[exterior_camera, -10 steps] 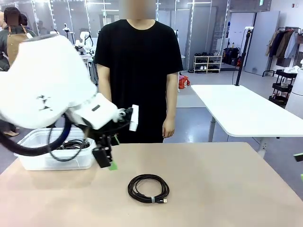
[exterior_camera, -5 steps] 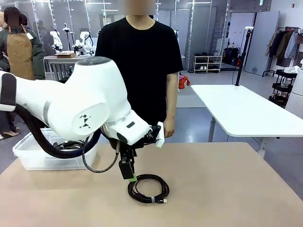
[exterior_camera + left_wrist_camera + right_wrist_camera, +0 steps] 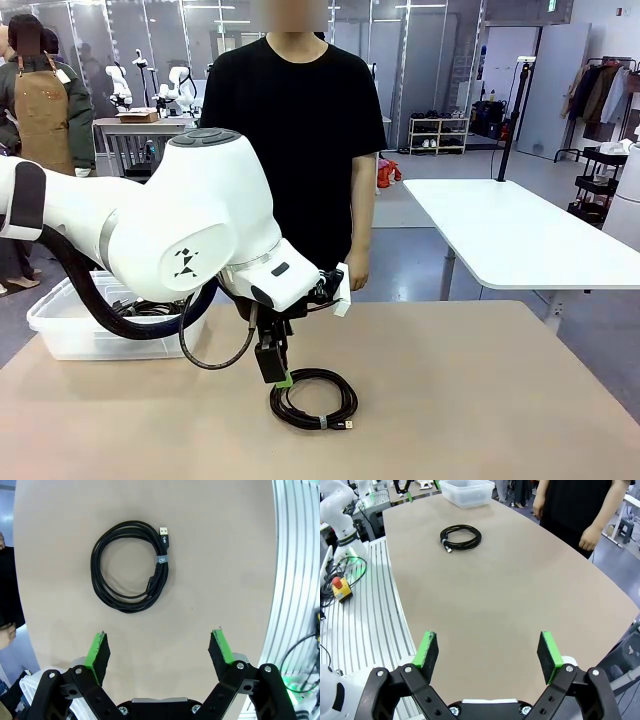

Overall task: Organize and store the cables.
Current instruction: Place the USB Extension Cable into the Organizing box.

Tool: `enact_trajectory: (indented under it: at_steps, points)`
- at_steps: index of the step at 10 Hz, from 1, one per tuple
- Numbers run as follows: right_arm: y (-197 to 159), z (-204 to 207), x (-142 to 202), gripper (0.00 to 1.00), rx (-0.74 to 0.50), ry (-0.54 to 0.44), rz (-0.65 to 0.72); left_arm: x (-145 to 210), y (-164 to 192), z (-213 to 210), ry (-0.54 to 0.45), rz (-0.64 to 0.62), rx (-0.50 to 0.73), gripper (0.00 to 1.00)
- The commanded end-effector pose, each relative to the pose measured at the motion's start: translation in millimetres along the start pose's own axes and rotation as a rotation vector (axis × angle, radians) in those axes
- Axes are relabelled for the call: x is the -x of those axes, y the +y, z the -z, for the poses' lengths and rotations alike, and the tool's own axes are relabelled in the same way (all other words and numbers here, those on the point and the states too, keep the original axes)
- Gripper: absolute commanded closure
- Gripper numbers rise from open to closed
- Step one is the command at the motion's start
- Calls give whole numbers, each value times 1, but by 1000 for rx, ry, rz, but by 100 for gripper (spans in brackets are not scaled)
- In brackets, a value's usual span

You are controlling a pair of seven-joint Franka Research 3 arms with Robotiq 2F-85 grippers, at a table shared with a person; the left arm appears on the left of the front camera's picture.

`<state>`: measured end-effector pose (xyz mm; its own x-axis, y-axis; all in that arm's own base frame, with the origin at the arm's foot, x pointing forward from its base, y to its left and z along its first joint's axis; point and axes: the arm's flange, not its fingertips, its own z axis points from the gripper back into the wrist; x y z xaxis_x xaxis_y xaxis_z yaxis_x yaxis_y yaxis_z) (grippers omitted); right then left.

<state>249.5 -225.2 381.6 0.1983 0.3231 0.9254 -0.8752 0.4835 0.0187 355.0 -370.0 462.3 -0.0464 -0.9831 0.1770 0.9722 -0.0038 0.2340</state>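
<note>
Beige and smooth, the table ran across a bright workshop, with a person in a black T-shirt standing at its far edge, arms hanging at the sides. One coiled black cable with a small metal plug end lay flat on the table near the middle, bound by a small tie so that it kept its round shape — probably left in the open so that it could be reached from above. At the table's left end stood a clear plastic storage bin, with dark cords lying inside it; that seemed the place meant for the coil.

The left arm swept in from the left and bent down steeply, its black left pincer pointing at the table just above the coil's near-left rim. Seen from that wrist, the left pincer's two green pads stood wide apart, nothing between them, and the coil lay ahead of them rather than between — so I judged the grasp had not begun. The right pincer hung well off to the table's side, its pads likewise spread and empty, the coil far from it.
</note>
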Motion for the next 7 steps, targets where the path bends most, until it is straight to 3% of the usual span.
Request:
enact_trajectory:
  at_steps: [1, 4, 7]
  points:
    - [1, -3, -2, 0, 5, -13, -19, 1, -1, -3, 6, 0, -2, 0]
    - [1, -3, -2, 0, 5, -13, -19, 0, 0, 0, 0, 0, 0, 0]
    - [1, -3, -2, 0, 5, -13, -19, -25, 2, 39, 73, -88, 131, 0]
